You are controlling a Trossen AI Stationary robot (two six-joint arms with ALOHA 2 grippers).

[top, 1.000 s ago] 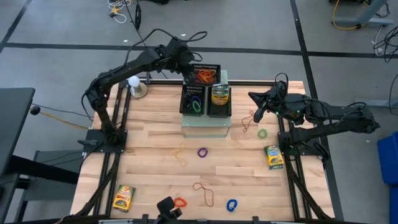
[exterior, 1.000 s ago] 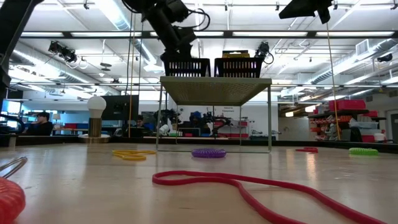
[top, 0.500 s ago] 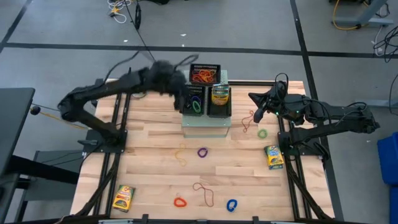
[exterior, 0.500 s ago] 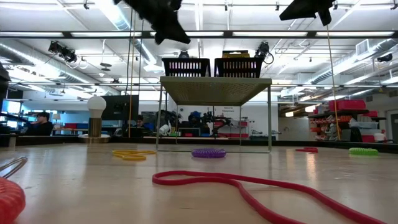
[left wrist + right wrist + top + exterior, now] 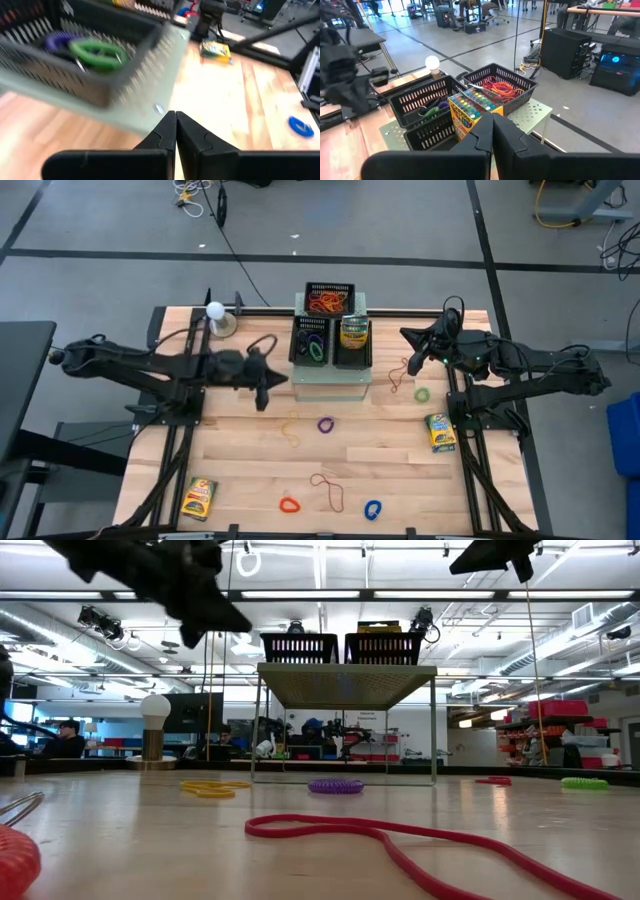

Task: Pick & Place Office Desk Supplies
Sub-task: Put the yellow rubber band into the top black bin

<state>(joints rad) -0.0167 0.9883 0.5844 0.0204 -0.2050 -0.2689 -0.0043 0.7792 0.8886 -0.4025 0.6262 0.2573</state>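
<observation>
Black mesh trays (image 5: 330, 330) stand on a pale-green perforated box (image 5: 330, 383) at the table's far middle. They hold orange rubber bands (image 5: 500, 87), green and purple loops (image 5: 95, 50) and an upright crayon box (image 5: 467, 112). On the table lie two crayon boxes (image 5: 199, 498) (image 5: 440, 432), purple (image 5: 326, 423), green (image 5: 422, 394), red (image 5: 289, 505) and blue (image 5: 372, 509) loops, and thin rubber bands (image 5: 328, 490). My left gripper (image 5: 270, 382) hangs shut and empty left of the box. My right gripper (image 5: 408, 348) hangs shut and empty to the right of the box.
A white bulb-shaped thing (image 5: 215, 311) stands at the table's far left corner. Bare wood lies between the box and the near edge, around the scattered loops. Both arm bases stand at the table's side edges.
My left gripper has drawn back from over the far trays toward the table's left and near side, sinking as it went, and now points at the box's left side. Nothing on the table has shifted.
</observation>
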